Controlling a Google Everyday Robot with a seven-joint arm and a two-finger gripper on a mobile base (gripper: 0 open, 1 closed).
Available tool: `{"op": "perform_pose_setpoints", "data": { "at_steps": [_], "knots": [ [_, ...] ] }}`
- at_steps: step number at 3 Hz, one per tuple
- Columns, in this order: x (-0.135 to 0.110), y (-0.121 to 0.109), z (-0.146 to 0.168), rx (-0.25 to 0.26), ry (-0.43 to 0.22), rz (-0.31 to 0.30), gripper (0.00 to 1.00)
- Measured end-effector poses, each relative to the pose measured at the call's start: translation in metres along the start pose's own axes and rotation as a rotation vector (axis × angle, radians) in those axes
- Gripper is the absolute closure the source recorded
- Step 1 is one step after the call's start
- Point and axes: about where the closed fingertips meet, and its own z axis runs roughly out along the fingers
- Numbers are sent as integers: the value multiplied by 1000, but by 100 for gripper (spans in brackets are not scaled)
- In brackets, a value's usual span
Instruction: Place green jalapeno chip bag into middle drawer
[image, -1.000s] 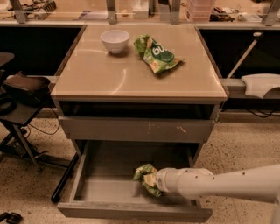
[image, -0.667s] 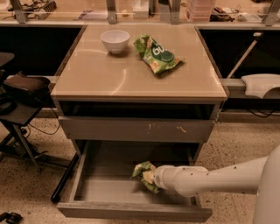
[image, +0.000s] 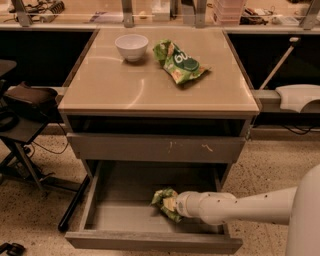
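Observation:
The green jalapeno chip bag (image: 163, 199) is crumpled and sits low inside the open middle drawer (image: 150, 243), right of the tray's middle, near the grey floor. My gripper (image: 173, 205) is at the end of the white arm that reaches in from the right. It is pressed into the bag's right side and shut on it. The bag hides only the gripper's fingertips.
The closed drawer front with pale scratch marks (image: 155, 148) is just above the open tray. On the tabletop stand a white bowl (image: 131, 46) and a green bag with large white letters (image: 179, 62). A dark chair (image: 27, 100) stands at the left, with a white object (image: 297, 97) at the right.
The bag and gripper stay at nearly the same spot in the drawer. More of my white arm now shows at the right edge.

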Motion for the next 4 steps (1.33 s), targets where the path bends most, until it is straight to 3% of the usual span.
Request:
{"op": "perform_pose_setpoints", "data": {
  "at_steps": [1, 4],
  "knots": [
    [1, -1, 3, -2, 0, 5, 81],
    [1, -1, 3, -2, 0, 5, 11]
  ]
}}
